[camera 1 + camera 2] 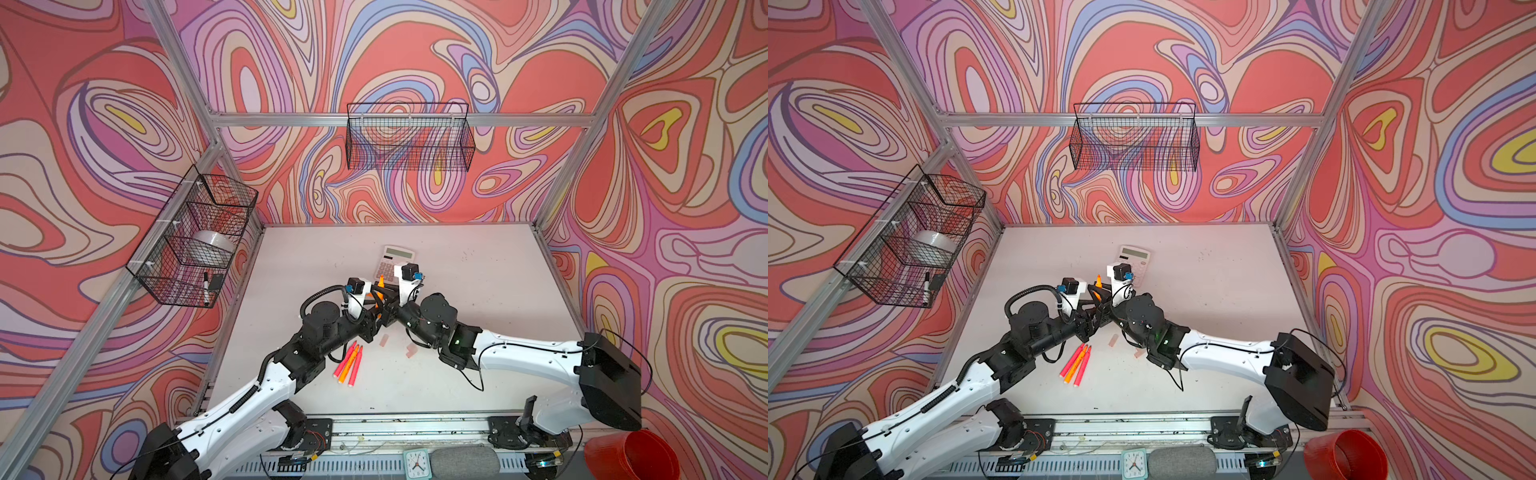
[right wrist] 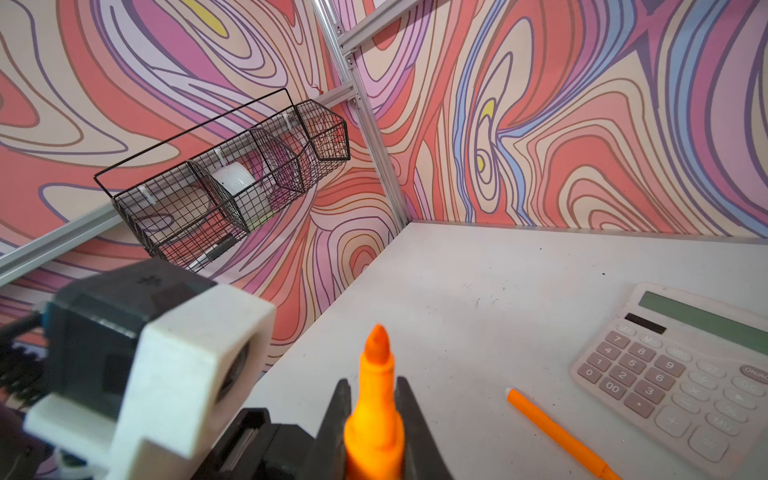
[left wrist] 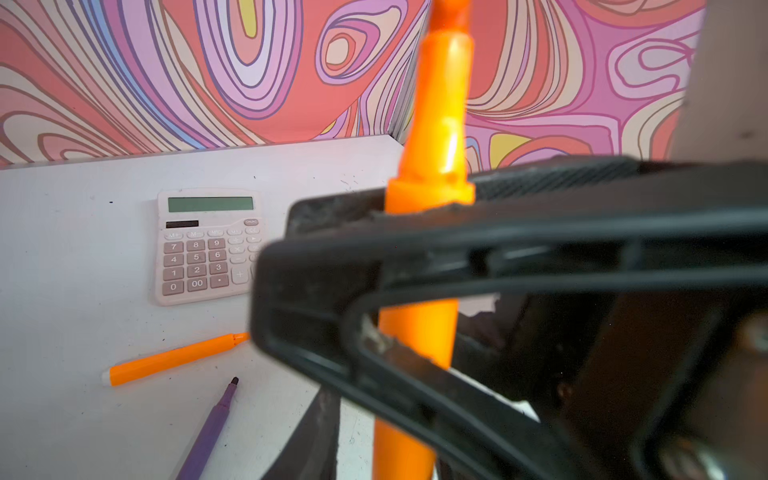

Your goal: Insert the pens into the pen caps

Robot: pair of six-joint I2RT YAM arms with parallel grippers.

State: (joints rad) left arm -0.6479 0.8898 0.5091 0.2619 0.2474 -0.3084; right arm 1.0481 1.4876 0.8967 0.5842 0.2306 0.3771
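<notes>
I see the right gripper (image 2: 370,388) closed on one orange pen (image 2: 376,419) and holding it upright above the table (image 1: 478,291), tip up, close to the calculator (image 1: 395,257). The same pen passes between the fingers of the left gripper (image 3: 291,249), but I cannot tell if they press on it. Three more pens (image 1: 349,365) lie together on the table beside the left arm, pale pen caps (image 1: 383,340) lie near them, and a second orange pen (image 3: 174,359) and a purple pen (image 3: 208,432) lie near the calculator.
</notes>
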